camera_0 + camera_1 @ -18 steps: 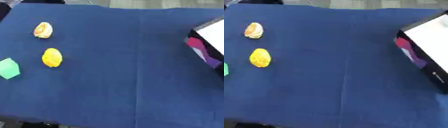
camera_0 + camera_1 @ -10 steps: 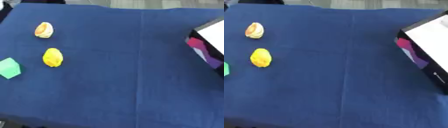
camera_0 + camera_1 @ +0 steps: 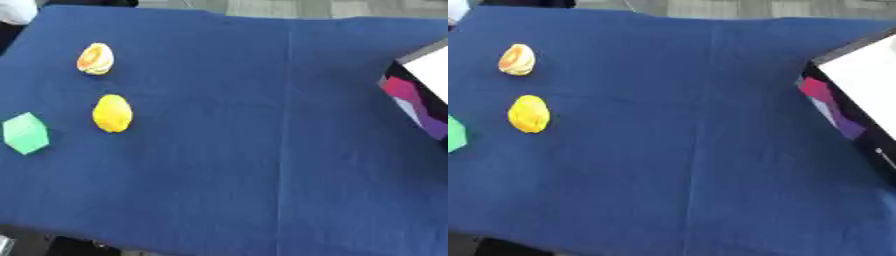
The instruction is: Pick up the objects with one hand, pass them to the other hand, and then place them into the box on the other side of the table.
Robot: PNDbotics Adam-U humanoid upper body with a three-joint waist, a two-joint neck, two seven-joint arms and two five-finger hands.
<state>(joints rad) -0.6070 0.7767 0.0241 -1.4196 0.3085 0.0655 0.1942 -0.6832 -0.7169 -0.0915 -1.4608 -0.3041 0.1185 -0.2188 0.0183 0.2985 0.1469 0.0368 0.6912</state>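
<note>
Three small objects lie on the left side of the blue tablecloth (image 3: 262, 150). A yellow lemon-shaped object (image 3: 112, 113) is in the middle of the three. Farther back lies an orange-and-yellow rounded piece (image 3: 95, 58). A green blocky shape (image 3: 25, 133) sits near the left edge. At the right edge stands the box (image 3: 859, 100), black-walled with a white inside and a pink and purple pattern on its side. Neither of my hands shows in either view.
The cloth has a fold line running front to back near its middle. The table's front edge shows along the bottom of the views. Something white (image 3: 16, 10) pokes in at the far left corner.
The whole picture has shifted slightly, so the camera moved. The objects and the box keep their places on the cloth.
</note>
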